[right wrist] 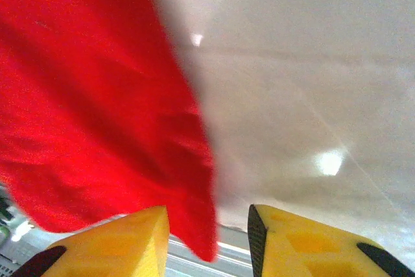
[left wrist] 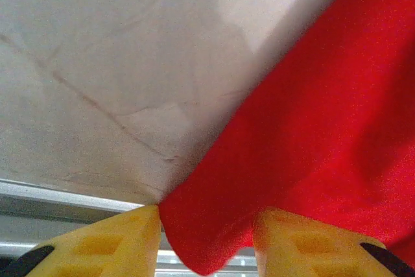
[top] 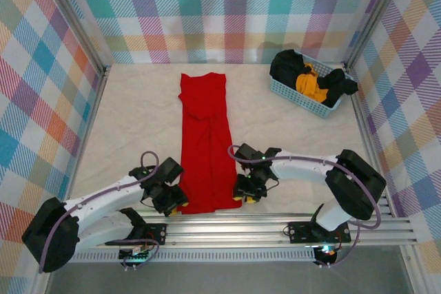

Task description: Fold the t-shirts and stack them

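**On the table's middle line: one red shirt, lengthwise strip**

Item: bright red soft cloth short-sleeved t-shirt (top: 203,142), lying flat as a long narrow band on the pale table (top: 138,115), one end far, one end by the arm bases.

Handling: judged light, limp and not fragile. It will sag and drape from any hold and keep no shape of its own, and layers may slide apart if only the top one is pinched.

Hold points: the two near corners, taken together so the hem lifts level.

Left gripper (top: 179,203): at the near-left corner. In its wrist view, the yellow fingers (left wrist: 123,238) stand apart with the corner of cloth in the gap, not pressed.

Right gripper (top: 241,196): at the near-right corner. Its yellow fingers (right wrist: 292,238) are likewise apart, with a red tip hanging between them, unclamped.

Other stock: black cloth shirt (top: 286,65) and orange-yellow cloth shirt (top: 308,82), bundled in the light blue plastic lattice basket (top: 296,96), far right, well apart.
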